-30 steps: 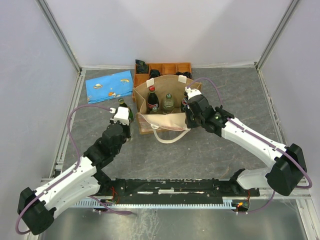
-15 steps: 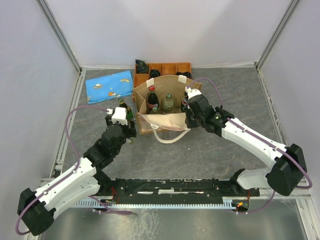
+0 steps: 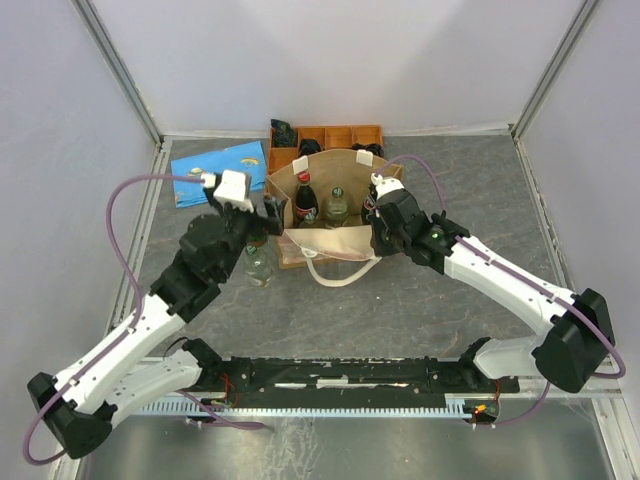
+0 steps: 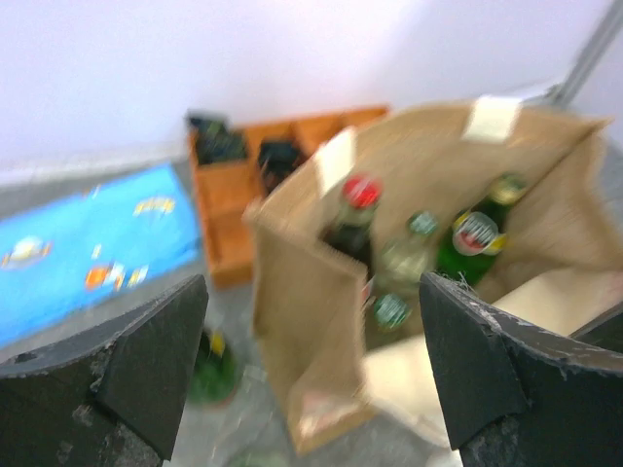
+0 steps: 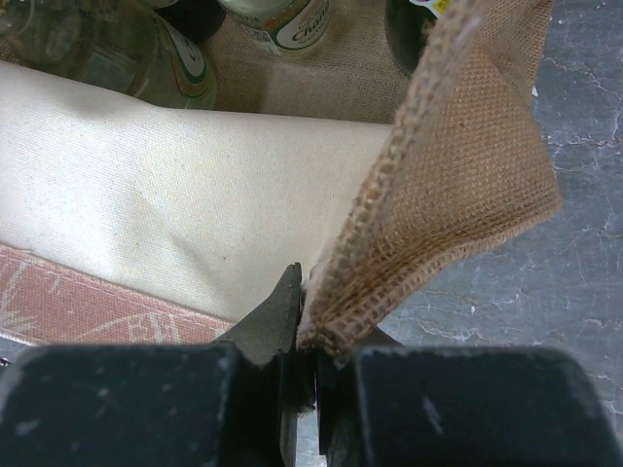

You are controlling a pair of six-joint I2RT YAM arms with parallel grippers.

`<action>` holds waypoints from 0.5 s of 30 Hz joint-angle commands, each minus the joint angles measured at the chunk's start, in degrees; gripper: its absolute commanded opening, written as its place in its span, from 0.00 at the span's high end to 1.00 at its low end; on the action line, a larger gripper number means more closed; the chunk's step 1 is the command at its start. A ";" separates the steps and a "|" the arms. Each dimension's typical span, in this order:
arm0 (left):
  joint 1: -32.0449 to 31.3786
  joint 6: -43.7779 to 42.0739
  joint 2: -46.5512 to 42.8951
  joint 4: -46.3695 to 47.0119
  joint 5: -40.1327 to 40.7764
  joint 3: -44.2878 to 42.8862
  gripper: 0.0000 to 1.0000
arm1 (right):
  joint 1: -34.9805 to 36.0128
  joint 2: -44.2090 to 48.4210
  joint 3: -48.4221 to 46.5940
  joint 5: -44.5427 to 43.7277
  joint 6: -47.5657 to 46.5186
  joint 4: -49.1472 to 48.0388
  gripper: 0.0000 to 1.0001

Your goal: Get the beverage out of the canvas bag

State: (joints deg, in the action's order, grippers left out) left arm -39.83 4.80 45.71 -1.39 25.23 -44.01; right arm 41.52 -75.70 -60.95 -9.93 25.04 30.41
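Note:
The canvas bag (image 3: 335, 228) stands open mid-table with beverage bottles in it: a dark red-capped one (image 4: 358, 209), a clear green-capped one (image 4: 419, 243) and a green one (image 4: 474, 238). My right gripper (image 5: 310, 362) is shut on the bag's right rim (image 5: 438, 185), holding that edge out. My left gripper (image 4: 311, 336) hangs open above the bag's left corner with nothing between its fingers; the view is blurred. Below it, outside the bag, a green bottle (image 4: 209, 362) stands on the table. A clear bottle (image 3: 257, 262) stands nearby.
An orange compartmented tray (image 3: 350, 135) sits right behind the bag. A blue patterned pouch (image 3: 215, 170) lies flat at the back left. The bag's cream handle (image 3: 340, 275) loops onto the table in front. Enclosure walls and rails close in both sides.
My left gripper opened off the green bottle, leaving it standing on the table, then rose and swung right toward the bag. The right arm has not moved.

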 commanded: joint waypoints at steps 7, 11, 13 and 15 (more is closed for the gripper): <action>0.11 -11.85 19.37 9.80 -26.18 -21.02 0.06 | 0.26 5.12 0.37 0.00 1.86 -1.05 0.89; 0.11 -11.85 28.73 13.74 -31.68 -24.74 0.06 | 0.26 5.84 0.51 -0.48 2.37 0.37 0.89; 0.10 -11.79 32.88 15.57 -33.92 -26.18 0.07 | 0.30 6.52 0.70 -0.86 2.64 0.76 0.89; 0.11 -12.20 37.06 15.61 -35.10 -28.27 0.07 | 0.28 6.94 0.95 -1.32 2.67 1.16 0.89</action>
State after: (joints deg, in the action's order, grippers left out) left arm -39.83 -4.23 76.82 9.80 -3.14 -67.57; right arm 41.47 -72.14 -60.07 -10.63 27.66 31.59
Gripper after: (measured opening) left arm 0.935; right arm 0.118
